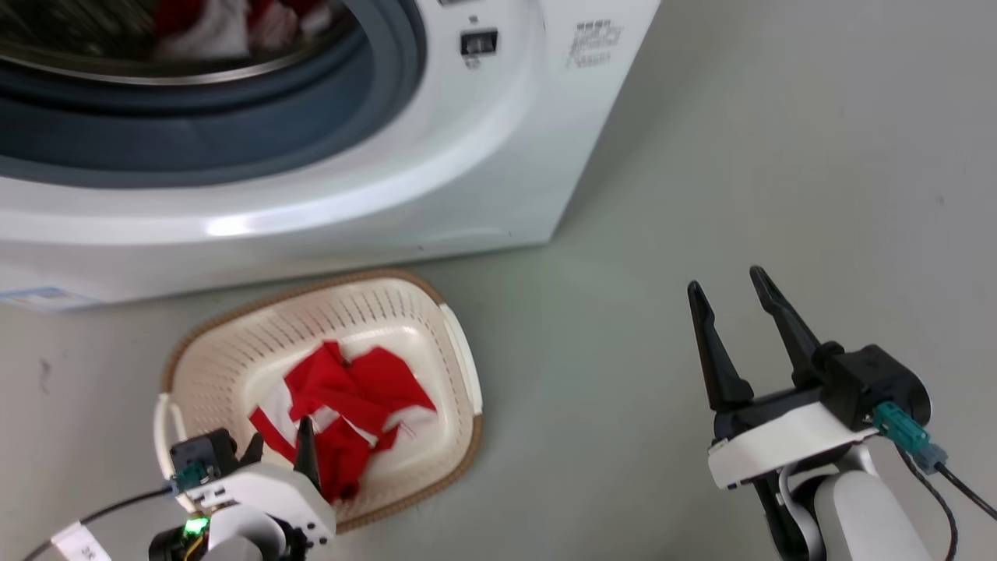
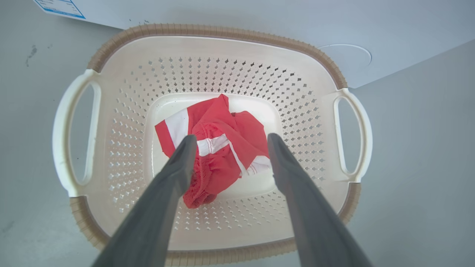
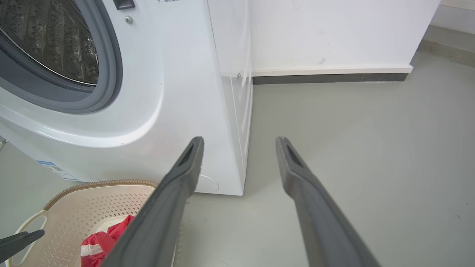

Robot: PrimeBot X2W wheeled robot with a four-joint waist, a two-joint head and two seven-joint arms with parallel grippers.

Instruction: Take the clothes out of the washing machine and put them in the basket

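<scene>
- A pale grey-green floor point(image 1: 701, 195) runs up to a white wall with a dark skirting strip, seen at the top of the right wrist view.
- The clothes are split. One red-and-white garment point(image 1: 350, 397) lies crumpled on the bottom of the basket point(image 1: 366, 274), lower left of the head view. More red and white fabric point(image 1: 226, 27) shows inside the drum at the upper left edge, so the task looks only partly done.
- The basket stands on the floor just in front of the washing machine point(image 1: 467, 156), below its open porthole.
- The left claw point(image 2: 231, 139) hangs over the basket with its fingers spread wide and gripping nothing. The garment lies below and between them. Whether a fingertip touches the cloth cannot be told.
- The right claw point(image 1: 725, 280) is also spread wide and empty, over bare floor at the lower right, well apart from the porthole.
- Risk: if a left fingertip is caught in a fold, lifting the claw could drag the garment back over the rim.
- Risk: the basket looks light, so a brush from the left arm could slide it out from under the porthole.
- Risk: a loosely pinched garment from the drum could drop onto the floor short of the basket.
</scene>
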